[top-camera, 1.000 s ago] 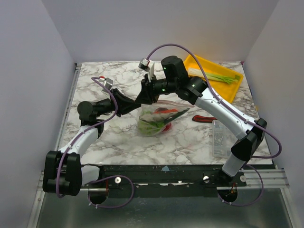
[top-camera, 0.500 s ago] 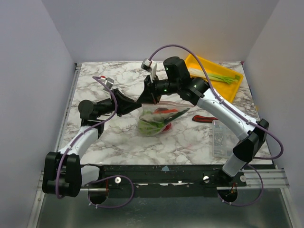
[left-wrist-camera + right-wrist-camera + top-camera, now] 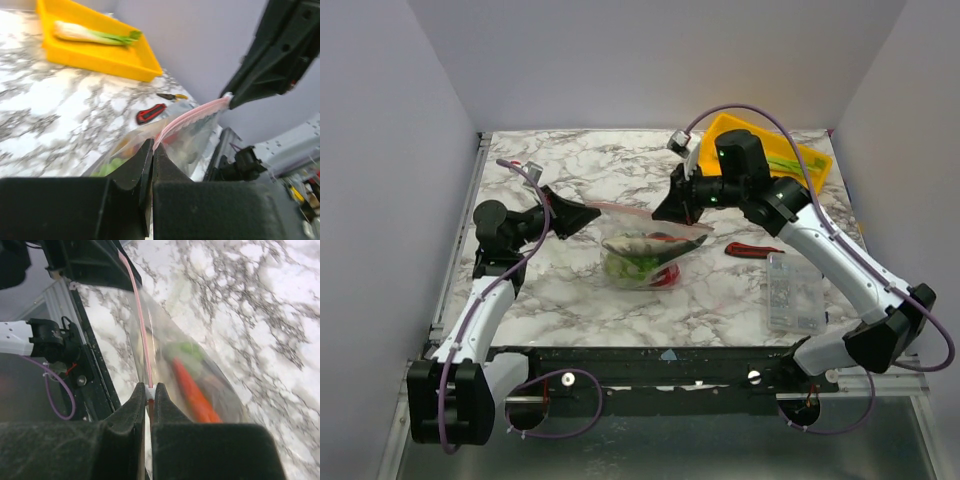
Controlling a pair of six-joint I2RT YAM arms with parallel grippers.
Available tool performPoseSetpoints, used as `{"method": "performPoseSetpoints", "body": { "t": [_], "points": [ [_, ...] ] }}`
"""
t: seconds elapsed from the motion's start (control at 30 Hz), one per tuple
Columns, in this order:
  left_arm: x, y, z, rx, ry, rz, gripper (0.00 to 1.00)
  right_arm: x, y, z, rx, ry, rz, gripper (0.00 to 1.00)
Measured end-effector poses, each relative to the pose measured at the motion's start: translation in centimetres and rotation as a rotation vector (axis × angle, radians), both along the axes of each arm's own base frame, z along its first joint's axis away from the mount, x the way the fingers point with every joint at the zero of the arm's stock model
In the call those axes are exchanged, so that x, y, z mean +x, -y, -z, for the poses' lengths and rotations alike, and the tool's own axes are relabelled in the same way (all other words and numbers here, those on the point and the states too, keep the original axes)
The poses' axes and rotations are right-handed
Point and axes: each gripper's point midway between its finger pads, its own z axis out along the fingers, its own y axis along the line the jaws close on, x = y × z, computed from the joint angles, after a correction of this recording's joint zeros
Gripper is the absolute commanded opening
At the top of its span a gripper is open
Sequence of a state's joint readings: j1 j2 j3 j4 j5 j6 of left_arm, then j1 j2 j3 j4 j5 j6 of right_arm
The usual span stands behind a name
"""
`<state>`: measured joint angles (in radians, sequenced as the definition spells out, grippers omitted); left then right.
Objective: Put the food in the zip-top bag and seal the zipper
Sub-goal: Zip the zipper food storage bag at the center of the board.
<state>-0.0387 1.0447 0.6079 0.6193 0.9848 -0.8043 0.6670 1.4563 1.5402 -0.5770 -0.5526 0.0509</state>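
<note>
the left claw [image 3: 594, 211] is clamping shut on one end of the zipper [image 3: 628, 209], and the right claw [image 3: 664, 213] is pinching shut partway along it. the pink strip is stretching taut in a straight line from claw to claw, its long axis running left to right across the table [image 3: 570, 290]. the zip-top bag [image 3: 620, 245] is hanging under that line, between the two claws, with its mouth edge up and its belly sagging toward the robot's side. the food [image 3: 638, 265] is sitting in the belly, green and red pieces bunched together below the strip.

the top view is showing the clear compartment box [image 3: 795, 292], well out beyond the right claw on its near side. the left wrist view is looking along the strip and is showing a leek [image 3: 90, 34] lying lengthwise in a yellow tray [image 3: 115, 60] far past the claw, and a red-handled tool [image 3: 151, 113] nearer. the right wrist view is showing the fingertips [image 3: 139, 399] closing on the strip, and an orange-red piece through the film.
</note>
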Motion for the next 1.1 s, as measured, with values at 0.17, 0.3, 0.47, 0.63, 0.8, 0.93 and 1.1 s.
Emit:
{"method": "performPoseSetpoints", "body": {
  "t": [0.17,0.3,0.47,0.63,0.8,0.93,1.1],
  "points": [
    [1.1,-1.6,0.4,0.069,-0.05,-0.147,0.0,0.0,3.9,0.1,-0.017,0.017,0.106,0.0],
    [1.3,-2.7,0.6,0.12,-0.062,-0.236,0.0,-0.5,6.1,0.1,-0.028,0.041,0.171,0.0],
    [1.1,-3.5,1.5,0.161,-0.088,-0.29,0.0,-1.1,7.9,0.4,-0.052,0.053,0.234,0.0],
    [0.6,-3.4,1.3,0.171,-0.105,-0.285,0.0,-1.4,8.1,0.7,-0.049,0.041,0.247,0.0],
    [0.6,-3.5,1.4,0.173,-0.119,-0.286,0.0,-1.2,7.9,0.8,-0.042,0.02,0.26,0.01],
    [0.6,-3.7,1.6,0.177,-0.136,-0.296,0.0,-0.5,7.8,1.1,-0.043,0.008,0.286,0.07],
    [0.8,-4.0,1.7,0.181,-0.152,-0.317,0.0,0.4,7.7,1.5,-0.047,-0.004,0.321,0.63]
  ]
}}
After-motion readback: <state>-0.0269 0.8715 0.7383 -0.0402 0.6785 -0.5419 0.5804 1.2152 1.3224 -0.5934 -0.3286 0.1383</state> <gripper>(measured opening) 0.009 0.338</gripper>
